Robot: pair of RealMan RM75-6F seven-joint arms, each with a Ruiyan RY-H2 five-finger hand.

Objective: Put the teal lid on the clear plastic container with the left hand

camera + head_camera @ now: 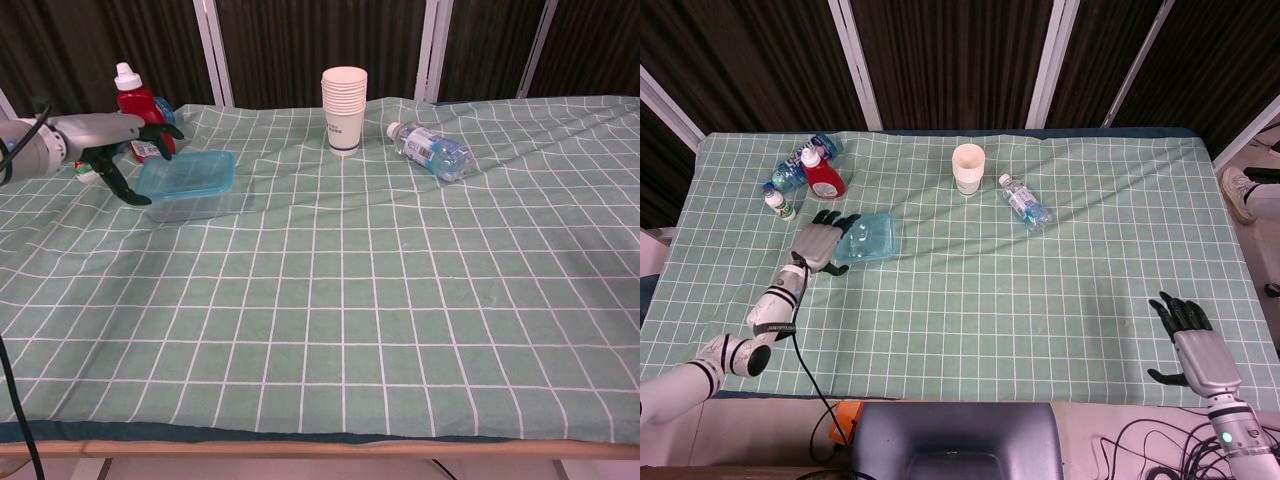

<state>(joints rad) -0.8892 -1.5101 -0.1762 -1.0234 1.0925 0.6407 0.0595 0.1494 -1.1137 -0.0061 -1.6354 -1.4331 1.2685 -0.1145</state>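
The teal lid (186,172) lies on top of the clear plastic container (192,205), at the table's left; in the head view the lid (867,238) covers the box. My left hand (818,244) sits just left of the lid with fingers spread; in the chest view the left hand (118,135) hovers at the lid's left edge, holding nothing. Near the front right corner my right hand (1191,343) rests open, fingers spread, far from the container.
A red bottle (822,174), a blue bottle (800,160) and a small white bottle (779,203) cluster at the back left. A stack of paper cups (344,95) and a lying water bottle (433,150) sit at the back centre.
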